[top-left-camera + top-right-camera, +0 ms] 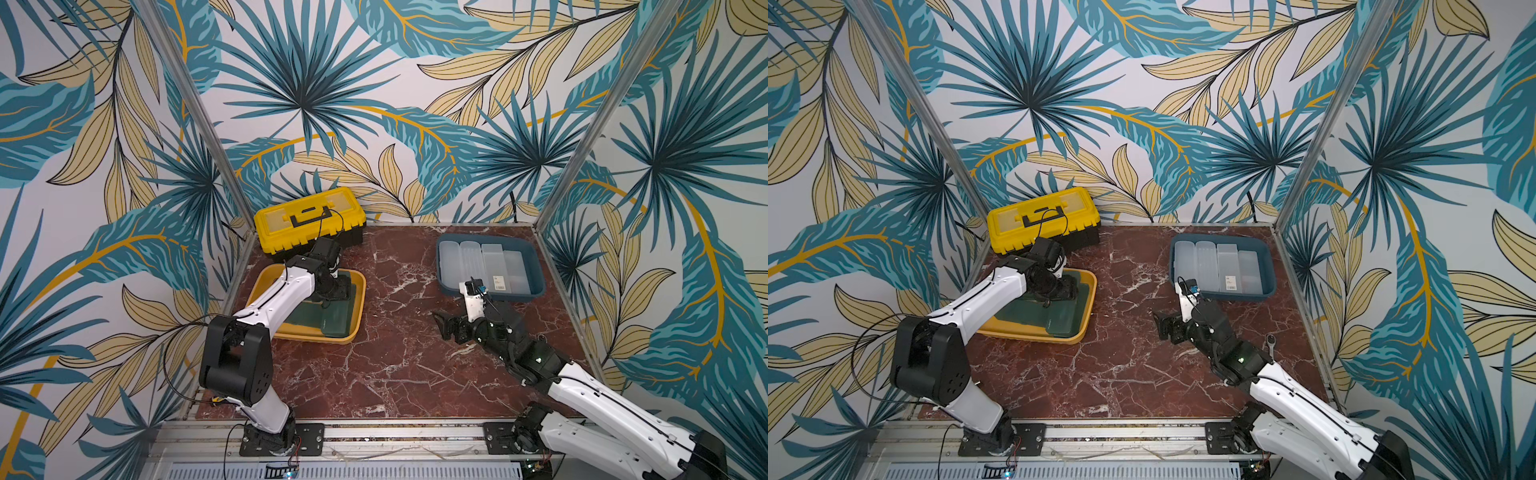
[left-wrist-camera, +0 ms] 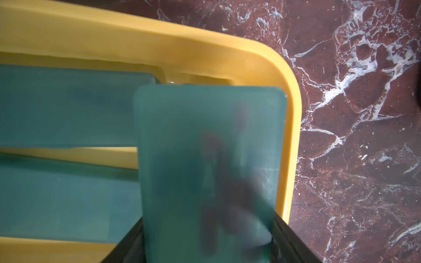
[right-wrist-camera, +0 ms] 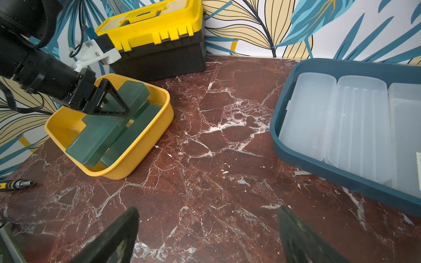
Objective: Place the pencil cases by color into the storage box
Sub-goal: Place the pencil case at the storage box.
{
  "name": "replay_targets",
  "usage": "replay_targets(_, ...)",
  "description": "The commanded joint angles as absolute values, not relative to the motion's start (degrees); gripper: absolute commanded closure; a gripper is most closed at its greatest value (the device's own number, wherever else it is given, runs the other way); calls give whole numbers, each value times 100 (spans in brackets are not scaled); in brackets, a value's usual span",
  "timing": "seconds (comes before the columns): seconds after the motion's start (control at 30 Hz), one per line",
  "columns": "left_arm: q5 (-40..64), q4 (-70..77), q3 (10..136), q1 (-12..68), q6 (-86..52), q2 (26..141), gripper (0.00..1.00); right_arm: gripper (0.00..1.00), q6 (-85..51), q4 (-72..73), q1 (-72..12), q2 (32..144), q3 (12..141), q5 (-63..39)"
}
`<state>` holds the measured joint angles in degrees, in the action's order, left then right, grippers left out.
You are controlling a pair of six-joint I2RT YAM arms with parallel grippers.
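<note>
Left gripper point(image 3: 118, 108): clamped tight across the middle of a dark green pencil case point(image 2: 205, 141)
Held case: lies crosswise over two other green cases point(image 2: 57, 102) inside the yellow tray point(image 3: 139, 154); it seems tilted, though the wrist view is blurred
Right gripper point(image 3: 208, 211): jaws spread wide, nothing in them; hovers over the marble table point(image 1: 395, 353) (near the blue tray point(image 1: 538, 272))
White cases: four frosted white cases point(image 1: 484, 266) side by side in the blue tray
Toolbox point(image 1: 309, 218): back corner, behind the yellow tray
</note>
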<state>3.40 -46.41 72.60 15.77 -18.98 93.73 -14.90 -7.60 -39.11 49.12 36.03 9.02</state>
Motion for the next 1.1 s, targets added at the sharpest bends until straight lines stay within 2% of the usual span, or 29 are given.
replay_targets(0.0,184,-4518,7120,1720,-1947,9498,41,5,-1406,-835,-3945,4806,3484,998)
replay_targets(0.77,92,-3622,6752,1904,-2245,10006,40,5,-1389,-855,-3946,4826,3480,1042)
replay_targets(0.87,87,-3590,6746,1911,-2221,10045,35,5,-1388,-845,-3941,4868,3484,1033)
replay_targets(1.07,26,-3592,6750,1930,-2110,9955,18,5,-1392,-820,-3944,4921,3489,1036)
